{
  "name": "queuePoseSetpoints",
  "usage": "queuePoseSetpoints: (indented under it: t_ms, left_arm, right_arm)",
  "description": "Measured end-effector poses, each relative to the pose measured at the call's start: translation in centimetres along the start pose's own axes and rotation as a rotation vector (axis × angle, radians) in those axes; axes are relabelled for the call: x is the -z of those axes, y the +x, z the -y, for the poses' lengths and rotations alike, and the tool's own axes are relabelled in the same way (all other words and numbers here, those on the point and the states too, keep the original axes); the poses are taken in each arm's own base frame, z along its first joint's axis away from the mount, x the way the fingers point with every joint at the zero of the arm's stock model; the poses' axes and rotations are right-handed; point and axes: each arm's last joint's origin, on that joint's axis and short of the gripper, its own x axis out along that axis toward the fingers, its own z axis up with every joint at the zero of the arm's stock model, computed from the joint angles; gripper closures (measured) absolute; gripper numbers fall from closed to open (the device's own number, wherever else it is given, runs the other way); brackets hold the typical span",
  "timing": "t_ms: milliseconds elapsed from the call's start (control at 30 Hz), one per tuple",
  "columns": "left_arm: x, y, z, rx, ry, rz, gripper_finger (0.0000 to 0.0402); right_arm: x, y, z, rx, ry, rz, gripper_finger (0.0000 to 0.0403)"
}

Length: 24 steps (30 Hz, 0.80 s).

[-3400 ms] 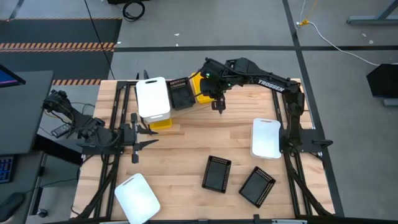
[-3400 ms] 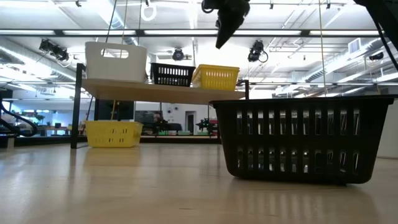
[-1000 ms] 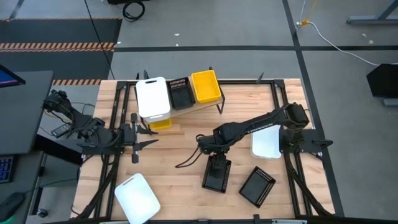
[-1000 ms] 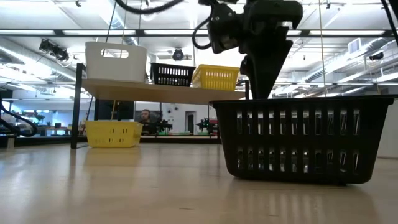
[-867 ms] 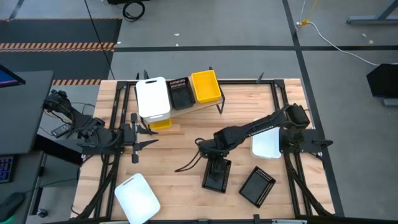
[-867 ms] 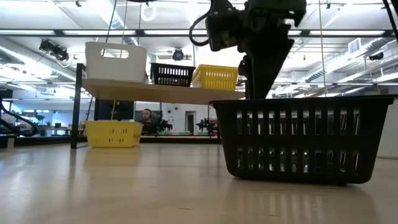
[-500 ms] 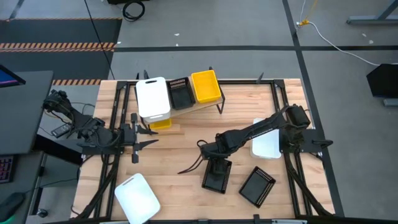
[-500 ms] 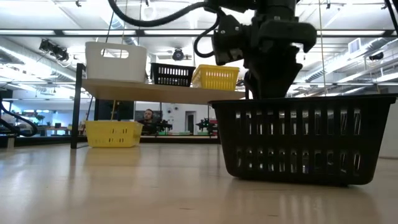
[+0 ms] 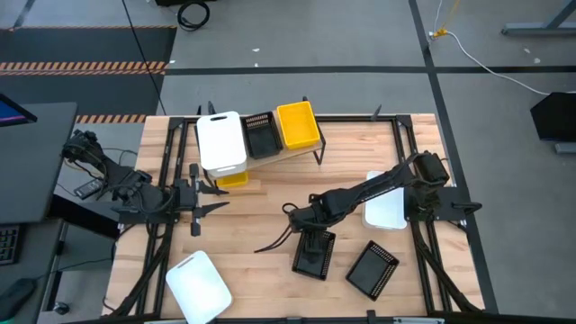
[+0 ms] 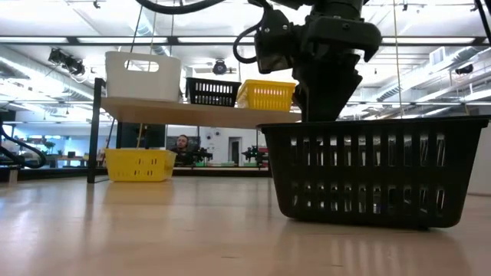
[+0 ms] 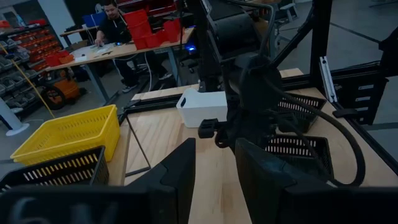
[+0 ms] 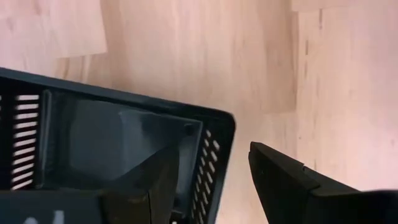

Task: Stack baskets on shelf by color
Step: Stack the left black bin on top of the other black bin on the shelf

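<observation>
On the shelf [image 10: 199,113] stand a white basket [image 9: 220,139], a black basket [image 9: 262,135] and a yellow basket [image 9: 298,124]; another yellow basket [image 9: 232,178] rests on the table beneath it. Two black baskets [image 9: 315,252] [image 9: 373,268] lie near the front. My right gripper [image 9: 310,231] points down, open, over the left one's far end. One finger [image 12: 155,180] is inside the basket and the other [image 12: 286,180] outside, with the end wall [image 12: 217,155] between them near a corner; no touch shows. My left gripper [image 9: 211,187] waits open at the left.
A white basket [image 9: 385,200] lies at the right edge under my right arm, another white basket [image 9: 198,286] at the near left corner. Bare wood lies between the shelf and the front baskets. People sit at desks in the room beyond.
My right gripper has sunk toward the black basket and moved far toward the table's near edge, tipping steeper downward, so its fingers now dip behind the basket's rim in the low view. Its fingers have opened.
</observation>
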Motion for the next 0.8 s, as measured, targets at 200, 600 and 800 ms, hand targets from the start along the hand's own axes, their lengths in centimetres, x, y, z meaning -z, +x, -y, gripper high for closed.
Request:
queuePoseSetpoints:
  t_ms: [200, 600, 800]
  left_arm:
    - [0.0, 0.0, 0.0, 0.000, 0.000, 0.000, 0.0281]
    - [0.0, 0.0, 0.0, 0.000, 0.000, 0.000, 0.0281]
    - [0.0, 0.0, 0.0, 0.000, 0.000, 0.000, 0.0281]
  right_arm:
    - [0.0, 0.0, 0.1, 0.021, -0.023, 0.005, 0.0203]
    - [2.0, 2.1, 0.8, 0.044, -0.030, -0.077, 0.0203]
    - [2.0, 2.1, 1.0, 0.077, -0.035, -0.067, 0.0203]
